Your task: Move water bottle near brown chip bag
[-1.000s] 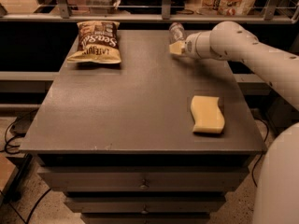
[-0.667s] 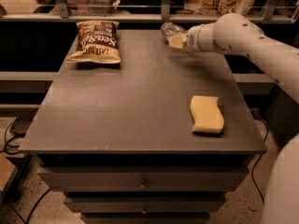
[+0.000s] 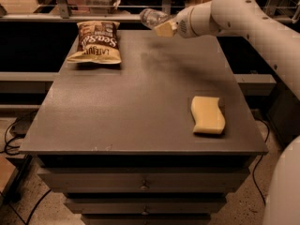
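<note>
The brown chip bag [image 3: 96, 42] lies flat at the table's far left, dark brown on top with a yellow-tan lower band. The water bottle [image 3: 152, 18] is a small clear plastic bottle, held lifted above the table's far edge, tipped sideways. My gripper [image 3: 165, 28] is shut on the water bottle, to the right of the chip bag, with a gap of table between them. The white arm reaches in from the upper right.
A yellow wavy sponge [image 3: 207, 115] lies on the right side of the dark table [image 3: 131, 107] near the front. Drawers sit under the table front. A rail and shelves run behind the far edge. Cables lie on the floor at left.
The gripper has lifted the water bottle off the table and carried it left toward the chip bag. The bag and sponge have not moved.
</note>
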You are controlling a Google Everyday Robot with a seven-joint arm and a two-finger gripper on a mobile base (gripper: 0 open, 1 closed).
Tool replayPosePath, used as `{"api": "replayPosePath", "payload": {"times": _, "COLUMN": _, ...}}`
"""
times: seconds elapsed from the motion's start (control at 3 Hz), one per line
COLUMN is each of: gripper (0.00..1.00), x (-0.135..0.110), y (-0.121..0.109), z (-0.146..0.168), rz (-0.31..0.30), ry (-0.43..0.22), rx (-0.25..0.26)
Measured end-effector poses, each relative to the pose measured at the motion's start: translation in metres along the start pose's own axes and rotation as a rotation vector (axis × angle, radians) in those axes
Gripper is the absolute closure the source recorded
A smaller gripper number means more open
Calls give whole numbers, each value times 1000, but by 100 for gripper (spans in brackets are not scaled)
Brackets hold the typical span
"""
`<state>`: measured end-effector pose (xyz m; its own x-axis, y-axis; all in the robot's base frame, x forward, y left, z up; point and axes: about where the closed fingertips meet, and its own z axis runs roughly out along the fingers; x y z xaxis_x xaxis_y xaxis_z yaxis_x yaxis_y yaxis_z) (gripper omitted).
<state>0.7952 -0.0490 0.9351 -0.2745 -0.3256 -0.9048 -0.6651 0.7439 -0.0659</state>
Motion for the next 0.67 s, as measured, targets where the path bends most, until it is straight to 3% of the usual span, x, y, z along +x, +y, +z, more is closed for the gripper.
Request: {"api": "replayPosePath", "payload": {"times": 0.67, "gripper": 100, "x": 6, "y": 65, "z": 25, "rz": -105, "ry": 90, "rx": -193}}
